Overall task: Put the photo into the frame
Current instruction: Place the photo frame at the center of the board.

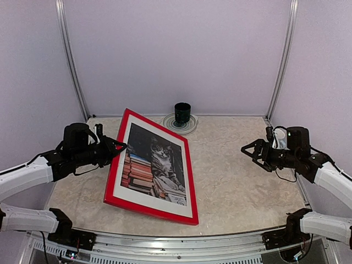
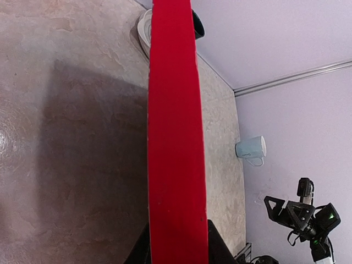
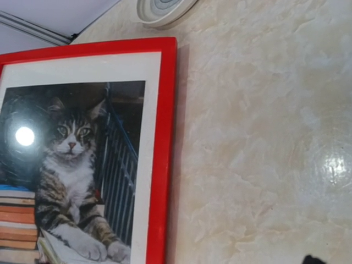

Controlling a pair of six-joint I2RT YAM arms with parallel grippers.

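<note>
Large rectangular cat-and-books paper print (image 1: 154, 165) sat inside the thin bright red rectangular frame (image 1: 190, 165), whose long axis ran far-to-near on the marbled table (image 1: 236, 187). Left gripper (image 1: 117, 147), narrowly closed, pinched the frame's left edge, apparently tilting it up. Right gripper (image 1: 247, 149), spread wide and empty, stood well apart to the frame's right.

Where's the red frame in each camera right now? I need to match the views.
Top external: the frame lies left of centre on the table.
Left wrist: the frame is seen edge-on, a red band down the middle.
Right wrist: the frame fills the left half.
Shared landmark: the white plate beyond the frame's far end.
</note>
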